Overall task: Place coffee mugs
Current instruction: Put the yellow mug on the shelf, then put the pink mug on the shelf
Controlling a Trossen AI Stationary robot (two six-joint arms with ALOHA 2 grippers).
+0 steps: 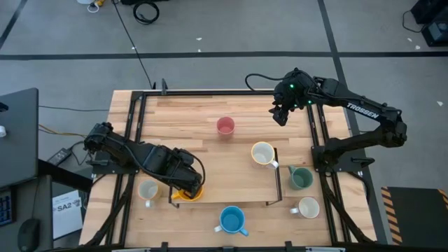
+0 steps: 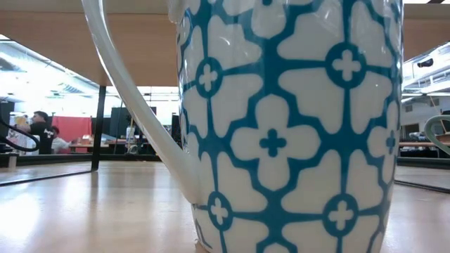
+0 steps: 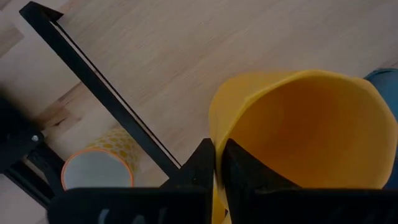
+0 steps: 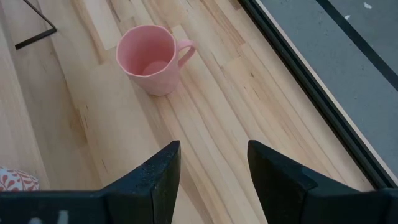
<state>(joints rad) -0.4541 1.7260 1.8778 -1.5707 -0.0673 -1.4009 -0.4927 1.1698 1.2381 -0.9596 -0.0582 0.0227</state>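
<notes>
My left gripper (image 1: pixel 186 189) is at the near left of the table, shut on the orange mug (image 3: pixel 298 130). My right gripper (image 4: pixel 211 177) hangs open over the far right of the table, apart from the pink mug (image 4: pixel 149 59), which stands upright on its base. Also standing are a cream mug (image 1: pixel 262 153) on the raised wooden shelf and, on the table, a dark green mug (image 1: pixel 301 178), a white mug (image 1: pixel 308 208), a blue mug (image 1: pixel 231 220) and a yellow-patterned white mug (image 3: pixel 99 171). The blue-and-white patterned mug (image 2: pixel 288 126) fills the low view. My left gripper holds the orange mug by its rim wall (image 3: pixel 214 134), with one finger (image 3: pixel 245 171) inside the mug and the other finger (image 3: pixel 198 167) outside. The fingers come from above. The mug's base is not on the table.
A raised wooden shelf on thin black metal legs stands at the table's middle, and its near left corner is by the orange mug. Black rails run along the table's left side (image 1: pixel 129 133) and right side (image 1: pixel 318 133). Bare wood lies between the pink mug and the far edge.
</notes>
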